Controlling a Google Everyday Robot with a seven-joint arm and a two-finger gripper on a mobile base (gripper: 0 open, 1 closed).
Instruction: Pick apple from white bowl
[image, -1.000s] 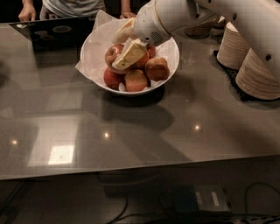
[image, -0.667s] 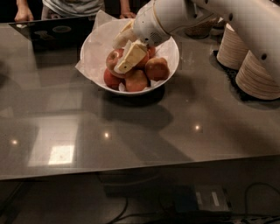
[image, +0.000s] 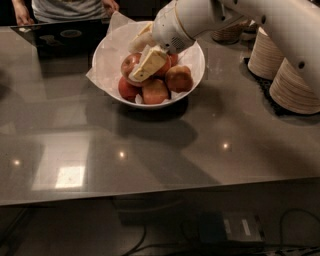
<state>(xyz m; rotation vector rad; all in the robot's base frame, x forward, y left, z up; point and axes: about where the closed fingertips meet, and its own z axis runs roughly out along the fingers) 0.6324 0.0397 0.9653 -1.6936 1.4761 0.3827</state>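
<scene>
Nearest you the counter (image: 150, 160) lies dark and glossy. Beyond it, mid-counter, sits the white bowl (image: 199, 56), lined with crinkled paper and heaped with red apples (image: 156, 91); you can count about five. The claw (image: 142, 59) is down inside the bowl, pressed against the top apple (image: 128, 64) on the heap's left, so you are likely at the grasp step. You cannot tell whether it is wide or already clamped on that fruit. Next you would need a firm hold, then a straight lift clear of the rim without rolling the neighbours. To the right stand plate stacks (image: 295, 85); at the far edge, a laptop (image: 60, 37) and a person (image: 65, 7).
</scene>
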